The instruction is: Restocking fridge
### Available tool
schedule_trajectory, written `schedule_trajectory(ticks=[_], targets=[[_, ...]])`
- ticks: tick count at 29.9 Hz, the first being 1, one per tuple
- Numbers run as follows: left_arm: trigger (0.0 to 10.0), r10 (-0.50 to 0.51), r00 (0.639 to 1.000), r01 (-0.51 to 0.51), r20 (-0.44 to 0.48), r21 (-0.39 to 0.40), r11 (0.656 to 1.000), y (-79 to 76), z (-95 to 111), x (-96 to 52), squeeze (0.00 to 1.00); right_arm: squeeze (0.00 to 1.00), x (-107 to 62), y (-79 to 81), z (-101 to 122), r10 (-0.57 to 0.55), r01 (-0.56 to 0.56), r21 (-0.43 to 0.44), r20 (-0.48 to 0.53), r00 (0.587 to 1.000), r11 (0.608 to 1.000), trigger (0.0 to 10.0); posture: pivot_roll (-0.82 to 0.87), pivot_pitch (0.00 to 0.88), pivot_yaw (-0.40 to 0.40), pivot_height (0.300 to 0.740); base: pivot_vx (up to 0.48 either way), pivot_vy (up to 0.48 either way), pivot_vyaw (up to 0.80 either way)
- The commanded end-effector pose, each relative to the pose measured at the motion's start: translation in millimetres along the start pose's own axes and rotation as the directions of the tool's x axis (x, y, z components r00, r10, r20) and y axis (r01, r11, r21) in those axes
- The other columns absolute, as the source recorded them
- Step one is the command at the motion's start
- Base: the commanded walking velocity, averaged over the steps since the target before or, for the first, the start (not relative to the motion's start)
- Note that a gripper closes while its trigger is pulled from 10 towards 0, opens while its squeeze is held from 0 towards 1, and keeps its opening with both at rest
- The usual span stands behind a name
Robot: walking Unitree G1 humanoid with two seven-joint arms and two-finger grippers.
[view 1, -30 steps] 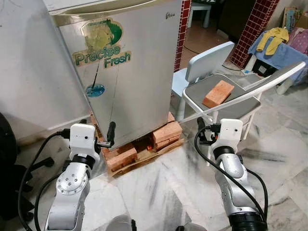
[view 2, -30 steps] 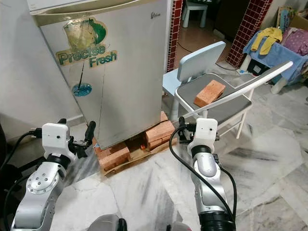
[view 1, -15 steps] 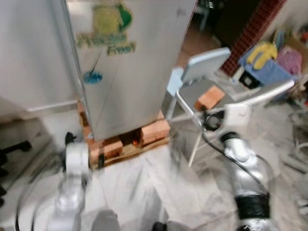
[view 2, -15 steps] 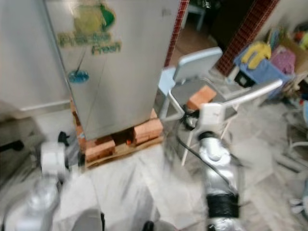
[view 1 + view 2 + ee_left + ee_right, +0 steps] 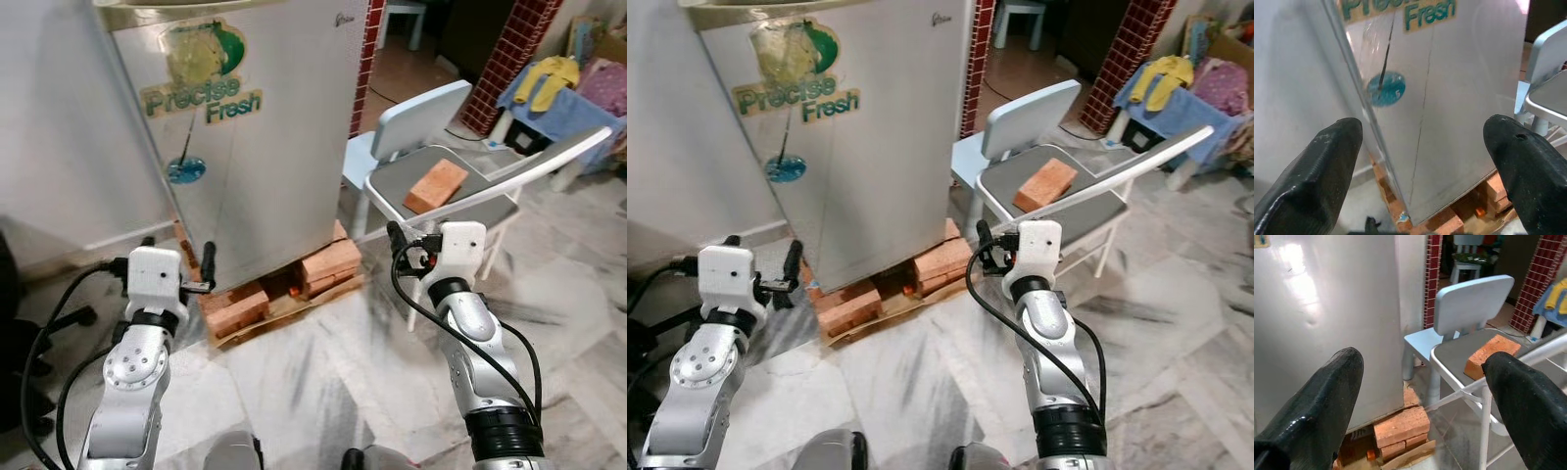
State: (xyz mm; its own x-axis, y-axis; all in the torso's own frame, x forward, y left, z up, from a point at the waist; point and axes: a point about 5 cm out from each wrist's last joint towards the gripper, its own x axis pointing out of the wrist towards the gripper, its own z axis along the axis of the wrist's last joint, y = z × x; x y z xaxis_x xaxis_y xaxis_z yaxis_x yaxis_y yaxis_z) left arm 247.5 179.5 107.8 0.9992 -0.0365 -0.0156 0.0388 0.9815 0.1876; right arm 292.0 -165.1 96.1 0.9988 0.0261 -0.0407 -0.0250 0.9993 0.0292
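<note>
Standing on bricks (image 5: 331, 264), the silver fridge (image 5: 265, 137) with its door closed fills the upper left of the head views, the left gripper (image 5: 181, 274) raised near its lower corner and the right gripper (image 5: 397, 245) beside a grey chair (image 5: 460, 201) carrying one brick (image 5: 437, 184). Seen from the left wrist, wide-spread fingers (image 5: 1312, 171) frame the fridge front. Seen from the right wrist, fingers (image 5: 1327, 396) equally wide frame fridge and chair.

Silver fridge (image 5: 265, 147) (door shut) stands upright on bricks (image 5: 294, 279).
</note>
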Motion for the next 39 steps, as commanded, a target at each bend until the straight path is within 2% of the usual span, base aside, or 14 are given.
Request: schedule_trajectory(ticks=[1,7,10,13,17,20,25,30,31,37,39], targets=[[10.0,-0.039,0.999,0.039,0.02,0.031,0.999,-2.8,5.8,4.6,0.0,0.0,-3.8,-8.6,-3.2,-0.049,0.049,0.018,0.001,0.999,0.999,10.0,0.15,0.041,0.053,0.74,0.0,0.0,0.0],[10.0,-0.114,0.992,0.109,0.049,0.109,0.988,-1.3,18.2,19.9,0.0,0.0,-11.9,-13.9,-10.9,-0.142,0.142,0.042,-0.002,0.99,0.989,10.0,0.14,0.018,0.139,0.74,0.0,0.0,-0.3],[10.0,-0.124,0.991,0.118,0.049,0.114,0.986,0.6,20.1,25.7,0.0,0.0,-12.7,-14.3,-9.4,-0.153,0.152,0.04,0.008,0.988,0.987,10.0,0.12,0.022,0.14,0.74,0.0,0.0,-0.16],[10.0,-0.081,0.996,0.077,0.037,0.102,0.992,7.4,20.6,34.8,0.0,0.0,-12.4,-15.3,0.0,-0.154,0.153,0.022,0.028,0.988,0.988,10.0,0.1,0.037,0.104,0.74,0.0,0.0,0.0],[10.0,-0.051,0.998,0.049,0.029,0.069,0.996,9.3,15.9,27.5,0.0,0.0,-14.3,-17.0,8.3,-0.119,0.12,-0.022,0.049,0.992,0.993,10.0,0.08,0.033,0.061,0.74,0.0,0.0,0.0],[10.0,-0.025,1.0,0.025,0.003,0.043,0.999,3.3,3.8,11.4,0.0,0.0,-19.4,-23.6,10.4,-0.109,0.111,-0.048,0.051,0.993,0.993,10.0,0.09,0.004,0.021,0.74,0.0,0.0,0.0],[10.0,-0.003,1.0,0.003,0.002,0.034,0.999,-5.0,-3.9,1.9,0.0,0.0,-22.2,-23.9,12.8,-0.089,0.092,-0.059,0.051,0.995,0.994,10.0,0.11,0.0,-0.031,0.74,0.0,0.0,0.0],[10.0,0.024,1.0,-0.025,0.017,0.044,0.999,-3.8,-0.9,3.5,0.0,0.0,-25.8,-19.3,8.3,-0.077,0.078,-0.036,0.017,0.997,0.996,10.0,0.11,0.0,-0.04,0.74,0.0,0.0,0.0],[10.0,0.028,1.0,-0.029,0.013,0.034,0.999,-1.8,0.1,5.0,0.0,0.0,-26.0,-17.8,7.5,-0.081,0.081,-0.014,0.005,0.997,0.997,10.0,0.11,0.0,-0.03,0.74,0.0,0.341,0.0],[10.0,0.0,1.0,-0.001,0.012,0.039,0.999,1.0,4.8,6.4,0.0,0.0,-27.5,-12.3,7.8,-0.072,0.072,-0.02,0.005,0.997,0.997,10.0,0.1,0.001,-0.01,0.74,0.0,0.48,-0.43],[10.0,-0.011,1.0,0.011,0.002,0.041,0.999,2.2,4.8,5.6,0.0,0.0,-28.3,-13.5,4.9,-0.07,0.07,-0.029,-0.006,0.997,0.997,10.0,0.11,0.037,-0.001,0.74,0.0,0.48,0.0]])
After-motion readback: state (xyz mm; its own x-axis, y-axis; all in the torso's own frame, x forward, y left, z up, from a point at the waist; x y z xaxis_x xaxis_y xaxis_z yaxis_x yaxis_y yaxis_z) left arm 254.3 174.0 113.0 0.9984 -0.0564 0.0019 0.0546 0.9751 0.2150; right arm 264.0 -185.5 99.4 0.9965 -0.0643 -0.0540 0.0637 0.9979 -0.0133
